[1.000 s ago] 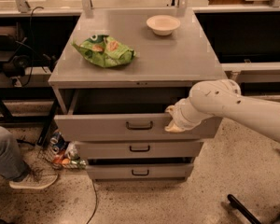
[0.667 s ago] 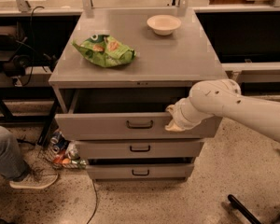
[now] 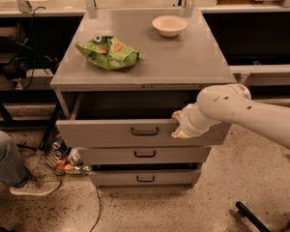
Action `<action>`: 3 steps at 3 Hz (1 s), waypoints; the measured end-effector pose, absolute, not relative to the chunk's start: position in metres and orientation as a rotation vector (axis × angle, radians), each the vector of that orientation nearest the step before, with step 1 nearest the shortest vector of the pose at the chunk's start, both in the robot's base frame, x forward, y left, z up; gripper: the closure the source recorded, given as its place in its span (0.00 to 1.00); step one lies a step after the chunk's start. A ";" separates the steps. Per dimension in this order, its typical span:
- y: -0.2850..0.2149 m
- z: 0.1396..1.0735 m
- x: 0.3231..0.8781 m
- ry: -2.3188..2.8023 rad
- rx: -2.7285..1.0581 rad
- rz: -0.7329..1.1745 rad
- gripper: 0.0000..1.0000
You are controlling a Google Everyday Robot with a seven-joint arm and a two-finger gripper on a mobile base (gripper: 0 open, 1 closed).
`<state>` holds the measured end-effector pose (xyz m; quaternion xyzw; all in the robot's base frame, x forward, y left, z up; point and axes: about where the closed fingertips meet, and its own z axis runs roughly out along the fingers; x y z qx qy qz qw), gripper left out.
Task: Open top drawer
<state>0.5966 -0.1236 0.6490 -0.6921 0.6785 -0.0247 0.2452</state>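
Grey metal makes up the bench (image 3: pixel 183 57), a cabinet with a flat top and three drawers stacked in its near face. The top drawer (image 3: pixel 101 132) is the biggest of the three, and it already stands partly out. Its front panel sits nearer than the cabinet's frame, with a dark gap of open tray showing behind it. The robot's white arm (image 3: pixel 251 112) reaches in from the right and ends at that panel. Below it, the middle drawer (image 3: pixel 111 154) and the bottom drawer (image 3: pixel 174 178) look pushed in or nearly so.

A green snack bag (image 3: pixel 108 53) lies on the left of the bench top, and a pale bowl (image 3: pixel 169 25) stands towards the far right, well apart from it.

The tool (image 3: pixel 180 125) rests against the upper edge of the top drawer's front, just right of the dark loop handle (image 3: pixel 145 131) and not on it. Whether the tool is spread, closed or clamped on the panel cannot be told.

The opening appears well begun but not finished. Much of the tray seems to remain inside the cabinet, so more outward pull towards the near side is likely left.
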 end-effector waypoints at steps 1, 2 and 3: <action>-0.124 0.649 0.590 1.864 -1.887 -0.064 1.00; -0.125 0.649 0.583 1.876 -1.885 -0.060 1.00; -0.125 0.649 0.583 1.876 -1.885 -0.060 1.00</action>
